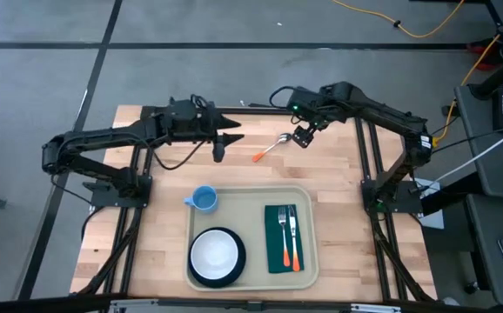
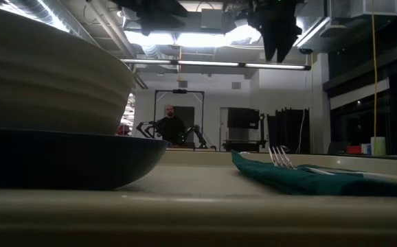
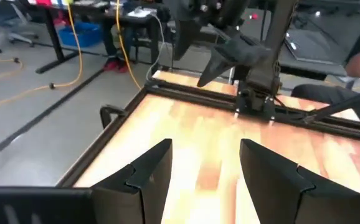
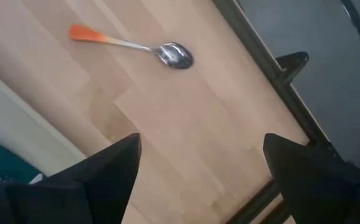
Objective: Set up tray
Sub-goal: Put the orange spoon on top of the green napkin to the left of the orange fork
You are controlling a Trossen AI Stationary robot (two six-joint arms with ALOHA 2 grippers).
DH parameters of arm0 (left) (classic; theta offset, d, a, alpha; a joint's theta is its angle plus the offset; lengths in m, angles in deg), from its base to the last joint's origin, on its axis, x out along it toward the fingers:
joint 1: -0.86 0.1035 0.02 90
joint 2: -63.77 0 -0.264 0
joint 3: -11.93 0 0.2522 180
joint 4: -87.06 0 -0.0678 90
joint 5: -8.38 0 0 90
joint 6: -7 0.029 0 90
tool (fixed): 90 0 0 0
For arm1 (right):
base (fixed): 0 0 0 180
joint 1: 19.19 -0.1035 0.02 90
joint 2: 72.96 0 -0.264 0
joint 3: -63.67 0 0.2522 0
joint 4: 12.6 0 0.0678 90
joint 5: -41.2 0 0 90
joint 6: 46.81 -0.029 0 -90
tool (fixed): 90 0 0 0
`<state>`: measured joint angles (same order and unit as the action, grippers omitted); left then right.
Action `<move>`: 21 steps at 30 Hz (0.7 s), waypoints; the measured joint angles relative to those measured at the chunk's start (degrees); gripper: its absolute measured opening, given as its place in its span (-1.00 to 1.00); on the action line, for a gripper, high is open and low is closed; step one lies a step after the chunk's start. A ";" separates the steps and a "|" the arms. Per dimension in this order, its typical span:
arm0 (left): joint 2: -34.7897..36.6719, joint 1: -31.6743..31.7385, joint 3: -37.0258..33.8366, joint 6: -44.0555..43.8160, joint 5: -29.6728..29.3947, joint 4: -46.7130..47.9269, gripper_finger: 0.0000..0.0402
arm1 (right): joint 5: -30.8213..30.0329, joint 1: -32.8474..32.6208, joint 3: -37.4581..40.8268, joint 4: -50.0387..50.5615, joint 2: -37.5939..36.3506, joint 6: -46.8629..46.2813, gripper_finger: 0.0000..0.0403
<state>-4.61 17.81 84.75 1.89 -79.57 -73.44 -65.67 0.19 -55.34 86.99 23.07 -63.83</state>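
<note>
The beige tray [image 1: 308, 261] lies at the table's near middle. It carries a dark plate with a white bowl [image 1: 217, 255], a green napkin [image 1: 285, 239] bearing a fork and an orange-handled knife, and a blue cup [image 1: 204, 199] at its far left corner. An orange-handled spoon [image 1: 271, 148] [image 4: 136, 45] lies flat on the bare wood beyond the tray. My right gripper [image 1: 302, 136] [image 4: 198, 168] hovers open above the table, just right of the spoon's bowl end. My left gripper [image 1: 221, 149] [image 3: 205, 168] is open, raised left of the spoon's handle.
Bare wood stretches between the spoon and the tray's far rim [image 4: 30, 124]. The table's black frame rail [image 4: 273, 93] runs close beyond the spoon. In the low view the bowl and plate [image 2: 47, 116] and the napkin with fork [image 2: 301, 171] fill the foreground. A person [image 2: 171, 127] sits far behind.
</note>
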 joint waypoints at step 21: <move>-20.58 1.32 3.65 5.29 -3.21 0.89 -0.09 | -2.54 2.88 6.33 -4.04 -2.36 0.19 0.69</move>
<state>-25.19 19.13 88.40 7.18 -82.78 -72.55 -68.21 3.07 -49.01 82.95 20.71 -63.64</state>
